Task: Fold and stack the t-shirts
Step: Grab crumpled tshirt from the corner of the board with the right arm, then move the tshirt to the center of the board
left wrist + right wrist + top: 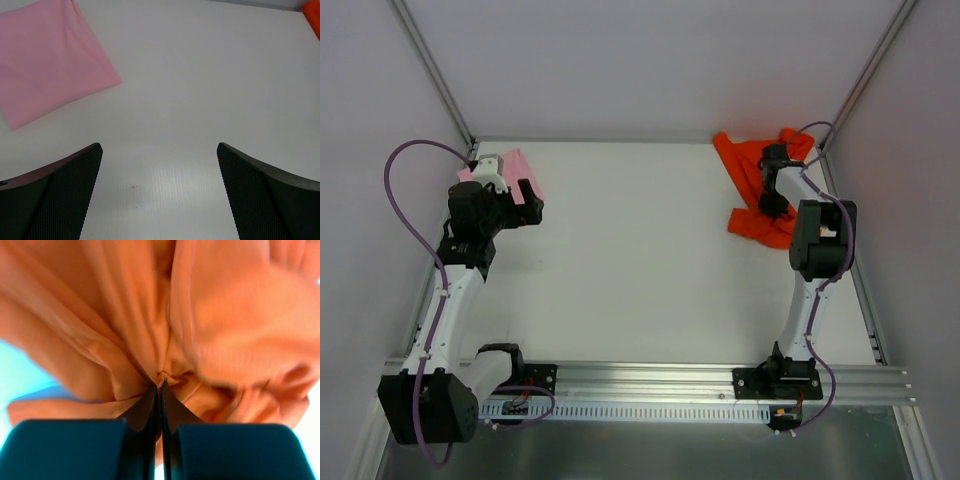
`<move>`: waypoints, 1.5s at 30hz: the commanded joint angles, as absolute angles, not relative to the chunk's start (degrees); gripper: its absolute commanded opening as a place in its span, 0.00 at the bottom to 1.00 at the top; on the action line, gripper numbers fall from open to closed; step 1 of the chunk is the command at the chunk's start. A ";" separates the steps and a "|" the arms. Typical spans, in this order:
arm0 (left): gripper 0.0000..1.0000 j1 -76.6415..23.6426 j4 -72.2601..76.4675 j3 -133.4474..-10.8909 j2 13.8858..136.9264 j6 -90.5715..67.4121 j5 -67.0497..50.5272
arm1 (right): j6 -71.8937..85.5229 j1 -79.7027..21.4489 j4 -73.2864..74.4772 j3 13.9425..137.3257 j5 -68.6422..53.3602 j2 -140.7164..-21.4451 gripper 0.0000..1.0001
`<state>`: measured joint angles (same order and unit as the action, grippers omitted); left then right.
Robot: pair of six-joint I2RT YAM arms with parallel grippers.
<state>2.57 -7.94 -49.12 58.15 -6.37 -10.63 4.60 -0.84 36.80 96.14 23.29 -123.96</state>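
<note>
A flat white table (640,250) is filling the workspace, and pale grey walls (650,60) are closing it in on three sides, with thin metal posts (432,70) running up the far corners. A slotted aluminium rail (650,378) is carrying both arm bases along the near edge.

The left gripper (525,203) is hovering over the table with its fingers spread wide and nothing between them. The light pink shirt (517,160), folded into a small square, is lying flat just beyond and to the left of it. The right gripper (771,203) is sitting in the orange-red shirt (748,165), which is lying crumpled around it in the far corner.

From above, the arm is covering part of the pink square. The left wrist camera is showing it clearly: the left gripper (159,155) is framing bare table, and the light pink shirt (50,65) is lying ahead and left, apart from both fingers (65,190). From above, the right fingers are too small to read. The right wrist camera is showing the right gripper (160,382) pressed together on a bunched fold of the orange-red shirt (225,315), and cloth is fanning out ahead of the tips.
</note>
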 commanded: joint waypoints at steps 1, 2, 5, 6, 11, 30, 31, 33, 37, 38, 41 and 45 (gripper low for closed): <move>0.99 2.11 -6.50 -50.27 56.51 -5.80 -14.32 | 2.64 -1.58 31.67 87.83 14.81 -111.21 0.01; 0.99 2.20 -6.33 -50.27 56.51 -5.80 -15.20 | 0.72 -3.24 30.25 85.54 12.85 -108.75 0.01; 0.99 2.20 -5.80 -50.36 57.13 -6.33 -19.33 | -5.77 -11.05 26.81 77.19 9.24 -98.99 0.01; 0.99 2.20 -5.80 -50.71 57.39 -6.50 -20.12 | -6.93 -13.95 26.72 74.30 9.14 -96.79 0.01; 0.99 2.11 -5.71 -51.15 58.45 -6.68 -22.15 | -2.14 -29.51 30.06 63.68 5.57 -82.05 0.01; 0.99 -8.42 -4.74 -61.16 75.81 -10.28 -19.87 | 17.22 -30.53 59.86 58.61 24.79 -56.06 0.96; 0.99 -9.66 -4.75 -64.04 77.59 -10.72 -19.43 | 17.75 -28.50 58.81 59.67 24.18 -57.47 0.97; 0.99 -13.43 -4.05 -66.96 83.11 -11.16 -18.11 | 16.53 -24.53 54.78 59.68 20.75 -60.99 0.97; 0.99 -16.70 -2.99 -75.48 92.27 -15.20 -18.80 | 10.47 -23.82 40.30 56.96 15.31 -65.82 0.99; 0.99 -17.83 -2.90 -76.72 94.03 -15.73 -19.42 | 10.20 -23.82 38.60 56.52 13.03 -66.96 0.97; 0.99 -21.34 -4.04 -81.46 101.57 -16.43 -17.15 | 10.72 -23.82 34.02 55.72 10.38 -73.19 0.97; 0.98 -25.57 -5.88 -87.87 109.41 -19.67 -13.99 | 12.91 -23.82 31.64 55.46 11.42 -77.42 0.96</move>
<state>-22.52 -4.93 -82.70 105.80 -15.99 -17.04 11.77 -24.08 36.18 55.61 11.97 -75.83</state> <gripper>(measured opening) 0.987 0.963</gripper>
